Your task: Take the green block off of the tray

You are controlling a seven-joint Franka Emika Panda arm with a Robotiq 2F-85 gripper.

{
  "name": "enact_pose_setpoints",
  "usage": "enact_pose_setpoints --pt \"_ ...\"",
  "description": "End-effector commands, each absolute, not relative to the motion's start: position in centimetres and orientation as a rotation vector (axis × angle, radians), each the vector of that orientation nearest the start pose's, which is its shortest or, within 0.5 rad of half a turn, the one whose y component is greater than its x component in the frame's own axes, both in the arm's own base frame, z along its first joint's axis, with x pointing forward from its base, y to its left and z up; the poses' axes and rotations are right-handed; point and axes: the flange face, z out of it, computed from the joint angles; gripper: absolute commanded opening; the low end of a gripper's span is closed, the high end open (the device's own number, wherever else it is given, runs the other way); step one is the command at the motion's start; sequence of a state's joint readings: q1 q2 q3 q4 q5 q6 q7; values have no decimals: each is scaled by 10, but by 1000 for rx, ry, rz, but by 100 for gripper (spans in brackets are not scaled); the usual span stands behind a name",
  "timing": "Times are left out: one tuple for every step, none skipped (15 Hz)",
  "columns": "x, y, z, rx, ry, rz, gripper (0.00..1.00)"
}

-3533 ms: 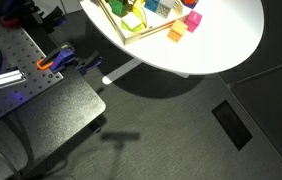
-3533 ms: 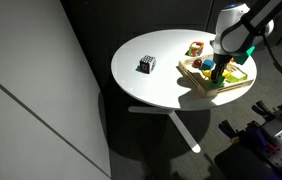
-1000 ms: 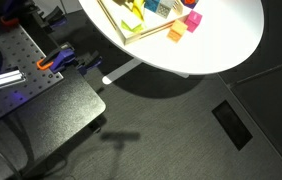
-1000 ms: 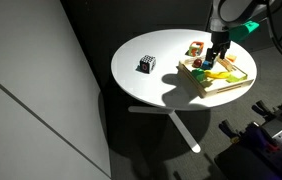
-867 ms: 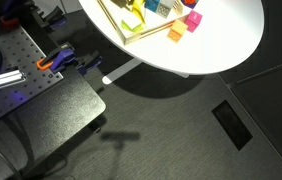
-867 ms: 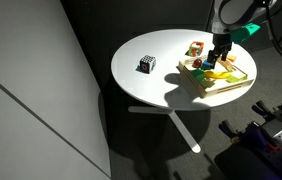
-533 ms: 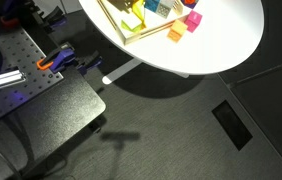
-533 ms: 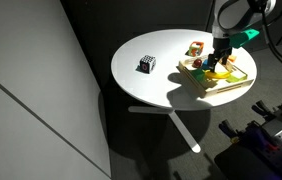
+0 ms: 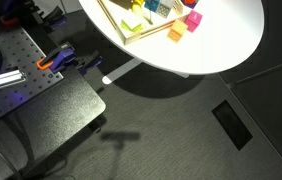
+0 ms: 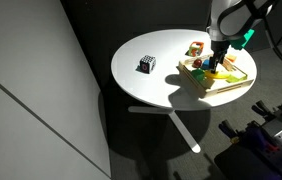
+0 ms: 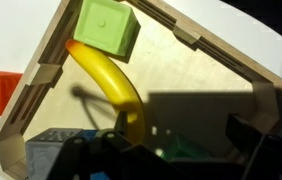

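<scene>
Standing largest is one round white table (image 10: pixel 141 85), and it is carrying one wood-rimmed tray (image 11: pixel 39 75). One gripper (image 11: pixel 166 150) is hanging above the tray floor, its dark fingers standing apart and gripping nothing. One curved yellow piece (image 11: pixel 106 85) is lying there, its upper end seemingly touching one of two green blocks (image 11: pixel 106 28), which is sitting in the tray's corner. A careless descent is risking pinching the yellow piece instead, or wedging the block against the rim.
</scene>
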State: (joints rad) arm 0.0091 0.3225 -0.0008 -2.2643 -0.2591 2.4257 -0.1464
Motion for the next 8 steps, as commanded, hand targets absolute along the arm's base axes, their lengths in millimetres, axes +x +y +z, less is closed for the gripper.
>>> enact_pose_setpoints --pt "527 4 212 -3179 -904 271 100" --pt "528 4 213 -3152 -973 273 100" --pt "529 4 213 -3115 -1039 272 100" --pt "531 3 214 -3074 -1112 269 100" --pt "532 3 214 -3041 -1173 275 100" --pt "533 2 213 -3005 -1229 277 100" --pt "534 2 214 -2967 -1289 281 100" --pt "534 1 214 -2933 -1344 282 100"
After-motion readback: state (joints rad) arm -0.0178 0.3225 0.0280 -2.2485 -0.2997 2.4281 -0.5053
